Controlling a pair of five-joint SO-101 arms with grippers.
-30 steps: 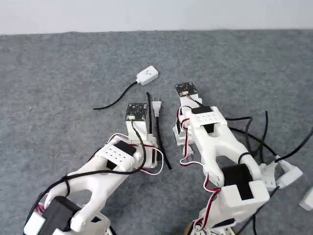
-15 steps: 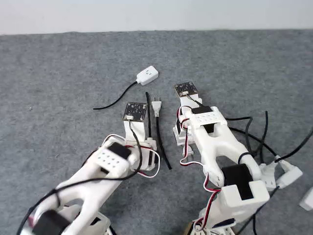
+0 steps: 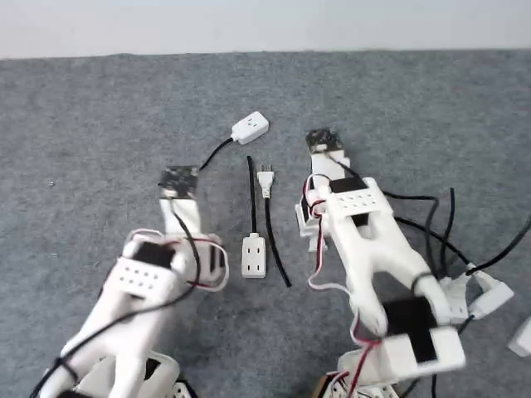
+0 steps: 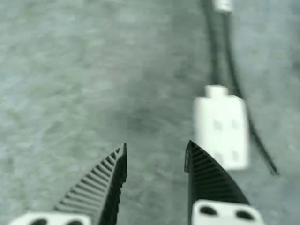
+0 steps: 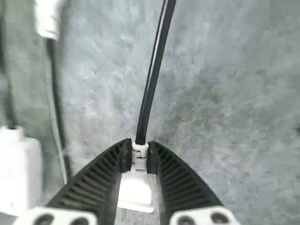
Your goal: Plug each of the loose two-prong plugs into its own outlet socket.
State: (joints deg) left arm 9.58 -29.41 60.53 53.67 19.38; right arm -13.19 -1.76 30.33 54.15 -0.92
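High view has the left arm [image 3: 141,282] and right arm [image 3: 365,240] both out over the grey mat [image 3: 99,108]. What step is this even? — tinker42

Looks like lining up the first insertion imo. The left gripper [image 4: 156,149] is empty, jaws a modest gap apart, just beside the socket [image 4: 220,126] lying flat. The right gripper [image 5: 139,144] is clamped on a plug [image 5: 136,185], cord running away from it. Next I'd guess left pins the socket while right turns the prongs toward the slots. A loose plug [image 3: 265,179] lies near a second socket [image 3: 250,127]. The held plug's prongs are basically hidden, and the white bits at the mat's right edge are cut off, can't tell what they are. — servo_sam
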